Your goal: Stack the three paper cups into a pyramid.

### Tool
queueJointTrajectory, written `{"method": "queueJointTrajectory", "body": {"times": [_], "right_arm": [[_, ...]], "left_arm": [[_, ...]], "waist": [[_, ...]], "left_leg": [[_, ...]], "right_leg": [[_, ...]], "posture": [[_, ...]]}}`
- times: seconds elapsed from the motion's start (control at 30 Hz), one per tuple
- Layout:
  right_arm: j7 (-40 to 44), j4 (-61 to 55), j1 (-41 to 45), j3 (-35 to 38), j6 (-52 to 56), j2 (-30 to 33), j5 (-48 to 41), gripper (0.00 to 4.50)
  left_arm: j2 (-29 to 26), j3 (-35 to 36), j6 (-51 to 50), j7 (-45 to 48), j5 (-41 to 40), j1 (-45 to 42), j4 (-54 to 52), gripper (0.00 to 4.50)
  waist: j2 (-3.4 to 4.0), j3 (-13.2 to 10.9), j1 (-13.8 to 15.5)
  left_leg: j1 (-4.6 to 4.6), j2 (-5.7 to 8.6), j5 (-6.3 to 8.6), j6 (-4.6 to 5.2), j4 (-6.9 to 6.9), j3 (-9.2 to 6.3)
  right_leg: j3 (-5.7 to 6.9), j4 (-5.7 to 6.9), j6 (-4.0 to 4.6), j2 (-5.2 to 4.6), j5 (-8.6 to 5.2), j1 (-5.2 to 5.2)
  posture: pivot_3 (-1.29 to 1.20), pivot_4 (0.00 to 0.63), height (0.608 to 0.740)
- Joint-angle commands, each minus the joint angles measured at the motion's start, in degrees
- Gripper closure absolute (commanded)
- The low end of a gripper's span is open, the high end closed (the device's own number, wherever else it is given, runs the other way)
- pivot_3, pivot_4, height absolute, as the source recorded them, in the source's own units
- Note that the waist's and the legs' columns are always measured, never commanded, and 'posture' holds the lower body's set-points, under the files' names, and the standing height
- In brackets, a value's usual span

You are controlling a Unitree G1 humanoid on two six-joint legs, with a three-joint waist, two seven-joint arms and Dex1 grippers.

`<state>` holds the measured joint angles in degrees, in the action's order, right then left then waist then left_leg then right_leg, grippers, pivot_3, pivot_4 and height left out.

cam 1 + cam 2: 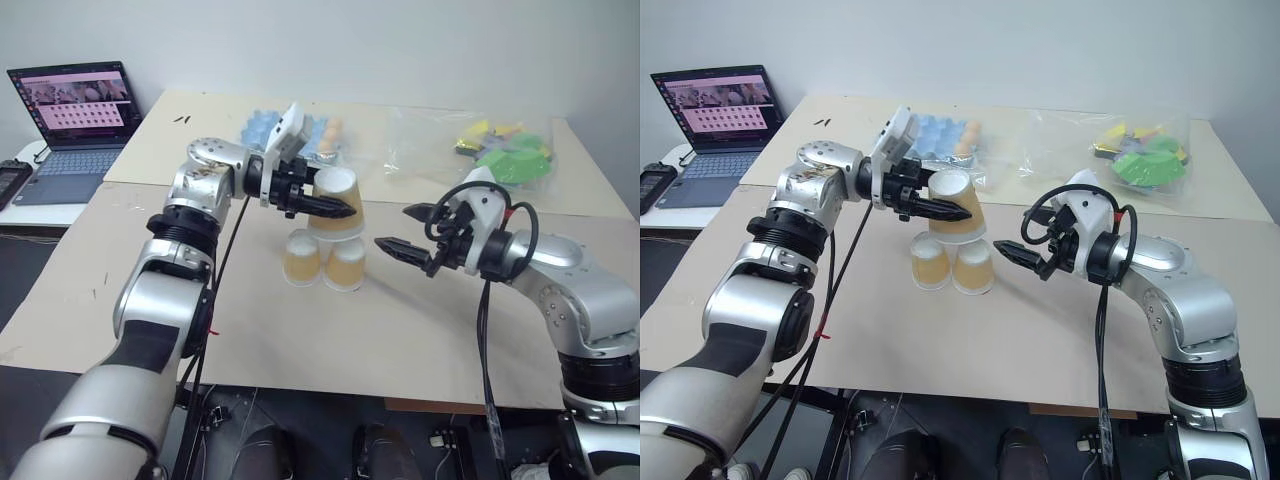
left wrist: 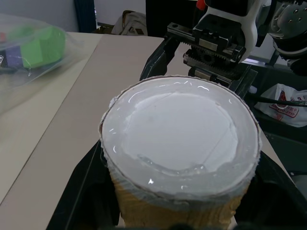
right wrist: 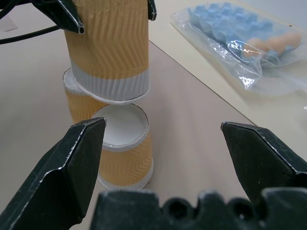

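Two paper cups stand upside down side by side on the tan table, white bases up. The third paper cup, also upside down, is over the pair, its rim at their tops; whether it rests on them I cannot tell. My left gripper is shut on its sides, and its white base faces the left wrist camera. My right gripper hangs open to the right of the cups, apart from them. In the right wrist view its fingers frame the nearer base cup.
An open laptop sits at the far left. At the back lie a clear bag of a blue egg tray and eggs and a bag of green and yellow toys. The table's front edge runs well in front of the cups.
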<state>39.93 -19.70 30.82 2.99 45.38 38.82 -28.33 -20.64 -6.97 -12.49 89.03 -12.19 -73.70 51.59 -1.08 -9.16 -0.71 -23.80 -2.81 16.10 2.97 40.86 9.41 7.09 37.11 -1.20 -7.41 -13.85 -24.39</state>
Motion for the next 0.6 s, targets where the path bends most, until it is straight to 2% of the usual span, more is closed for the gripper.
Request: {"method": "queueJointTrajectory", "body": {"times": [0.03, 0.2, 0.23, 0.27, 0.33, 0.37, 0.6], "right_arm": [[0.21, -1.84, 0.23, 1.65, -1.64, 0.73, -0.21, 0.00], [0.33, -1.77, 0.40, 1.86, -1.66, 0.69, -0.36, 0.00], [0.33, -1.72, 0.37, 1.89, -1.69, 0.68, -0.36, 0.00], [0.33, -1.68, 0.35, 1.86, -1.72, 0.67, -0.32, 0.00], [0.37, -1.70, 0.32, 1.87, -1.71, 0.59, -0.42, 0.00], [0.39, -1.68, 0.30, 1.85, -1.72, 0.55, -0.44, 0.00], [0.87, -0.91, 0.32, 1.56, -2.31, 0.27, -0.23, 0.00]], "left_arm": [[0.13, -0.55, 1.67, 0.36, 1.07, 1.10, -1.93, 2.02], [0.52, -0.68, 2.73, -0.40, 2.03, 2.59, -2.13, 2.02], [0.65, -0.59, 2.79, -0.58, 2.00, 2.72, -2.25, 1.21], [0.75, -0.52, 2.82, -0.69, 1.95, 2.81, -2.36, 0.98], [0.91, -0.27, 2.96, -1.16, 1.86, 2.76, -2.57, 0.22], [1.00, -0.07, 2.89, -1.55, 1.77, 2.56, -2.63, 0.07], [0.69, 1.89, -0.19, -1.95, -0.52, 0.00, -4.65, 0.07]], "waist": [[0.00, 0.00, 0.01], [0.00, 0.00, 0.07], [0.00, 0.00, 0.06], [0.00, 0.00, 0.06], [0.00, 0.00, 0.05], [0.00, 0.00, 0.02], [0.00, 0.00, 0.05]], "left_leg": [[0.00, 0.00, 0.00, 0.00, 0.00, -0.01], [-0.01, 0.00, 0.00, 0.00, 0.02, -0.02], [0.01, 0.00, 0.00, 0.00, 0.03, -0.02], [0.01, 0.00, 0.00, 0.01, 0.03, -0.03], [0.01, 0.00, 0.00, 0.01, 0.04, -0.04], [0.01, 0.00, 0.00, 0.01, 0.04, -0.05], [0.01, 0.00, 0.00, 0.01, 0.03, -0.09]], "right_leg": [[0.00, 0.00, 0.00, 0.00, 0.00, 0.00], [0.01, 0.01, 0.00, 0.00, 0.00, 0.00], [0.00, 0.00, 0.00, 0.00, 0.00, 0.03], [0.00, 0.00, 0.00, 0.00, 0.00, 0.02], [0.00, 0.01, 0.00, 0.00, 0.00, 0.02], [0.00, 0.01, 0.00, 0.00, 0.00, 0.02], [0.00, 0.01, 0.00, 0.00, 0.00, 0.02]], "posture": [[0.00, 0.150, 0.733], [0.00, 0.150, 0.733], [0.00, 0.150, 0.733], [0.00, 0.150, 0.733], [0.00, 0.150, 0.733], [0.00, 0.150, 0.733], [0.00, 0.150, 0.733]]}}
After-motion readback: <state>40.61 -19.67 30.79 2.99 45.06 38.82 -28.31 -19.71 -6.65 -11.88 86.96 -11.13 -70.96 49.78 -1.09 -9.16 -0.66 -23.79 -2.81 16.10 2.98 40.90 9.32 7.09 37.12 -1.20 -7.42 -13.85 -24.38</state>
